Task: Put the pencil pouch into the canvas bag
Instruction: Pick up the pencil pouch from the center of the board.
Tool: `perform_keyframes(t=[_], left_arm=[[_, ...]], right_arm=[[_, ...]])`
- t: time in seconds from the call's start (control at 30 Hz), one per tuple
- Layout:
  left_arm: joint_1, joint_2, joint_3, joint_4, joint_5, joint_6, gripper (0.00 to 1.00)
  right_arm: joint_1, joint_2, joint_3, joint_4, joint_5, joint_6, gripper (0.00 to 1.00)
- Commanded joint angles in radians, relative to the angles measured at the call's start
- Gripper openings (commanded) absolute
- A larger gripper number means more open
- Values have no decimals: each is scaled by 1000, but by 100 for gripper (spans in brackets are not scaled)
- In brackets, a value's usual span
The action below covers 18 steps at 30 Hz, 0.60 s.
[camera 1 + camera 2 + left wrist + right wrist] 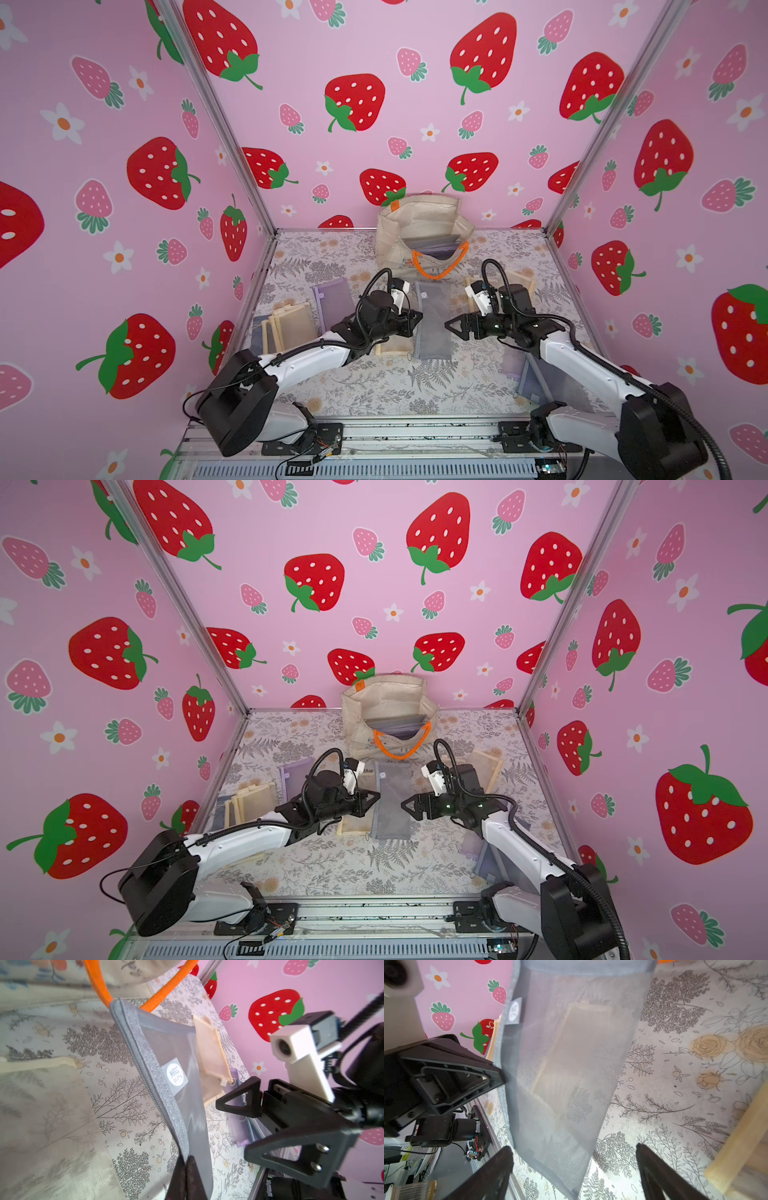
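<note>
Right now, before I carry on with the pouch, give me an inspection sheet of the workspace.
Surface: floral cloth, flat, no spills seen.
Job's things: grey mesh pencil pouch at centre, short of the canvas bag, which stands open at the back with grey pouches inside.
Clutter: beige pouches, a lilac pouch, a single beige pouch, more pouches beside the right arm.
Grippers: left gripper shut on the pencil pouch's zipper edge; right gripper open, fingers either side of it, not gripping.
Cables: black conduit loops over each wrist.
Surroundings: strawberry-print walls; metal frame rails, wiring and electronics at the arm bases.
</note>
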Motion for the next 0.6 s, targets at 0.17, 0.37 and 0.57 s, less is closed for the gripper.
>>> perform_keyframes(t=[0.17, 0.37, 0.57], left_arm=[[-4, -181, -31, -95, -10, 105, 0], [-4, -305, -75, -78, -1, 153, 0], [-4, -376, -98, -52, 27, 192, 0]], right_arm=[[-13, -76, 82, -52, -97, 23, 95], [-12, -69, 117, -37, -163, 35, 96], [-13, -49, 110, 62, -235, 83, 96]])
